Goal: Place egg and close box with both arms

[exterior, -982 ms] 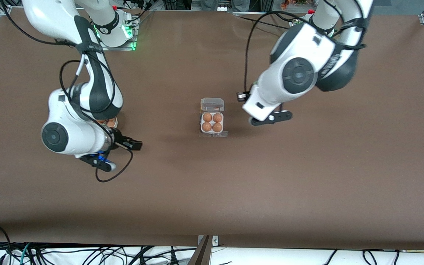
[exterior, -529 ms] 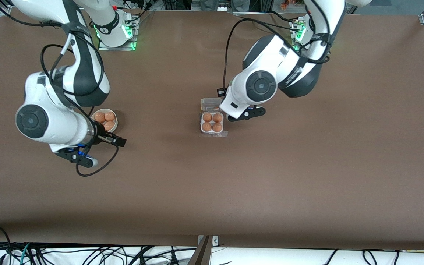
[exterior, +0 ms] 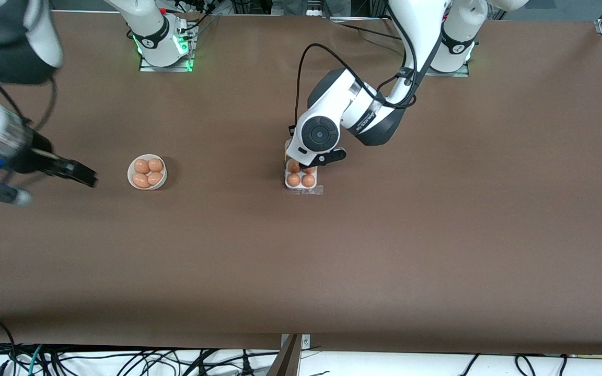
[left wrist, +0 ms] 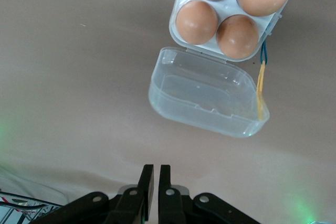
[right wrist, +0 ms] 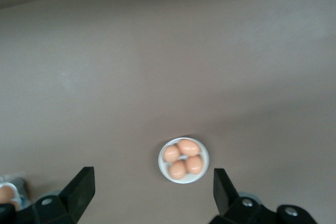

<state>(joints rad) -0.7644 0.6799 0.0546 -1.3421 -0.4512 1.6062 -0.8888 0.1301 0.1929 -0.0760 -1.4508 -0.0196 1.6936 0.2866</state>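
Note:
The box's white tray [left wrist: 227, 8] sits at mid-table with a brown egg [left wrist: 197, 22] in each cell; the task's egg cannot be told from the others. Its clear lid [left wrist: 210, 98] lies flat and open, on the side farther from the front camera. My left gripper [left wrist: 154, 174] is shut and empty over the bare table just past the lid. In the front view the left wrist [exterior: 317, 134] hides the lid and part of the tray [exterior: 301, 187]. My right gripper [exterior: 73, 172] hangs open and empty toward the right arm's end of the table, apart from the box.
A round white bowl [exterior: 147, 188] with several brown eggs stands between the right gripper and the box. In the right wrist view the bowl [right wrist: 160, 167] shows between the wide-spread fingers, farther off. Brown tabletop surrounds everything.
The left arm swung in from beside the box and now covers the lid. The right arm swept away toward its end of the table, uncovering the bowl.

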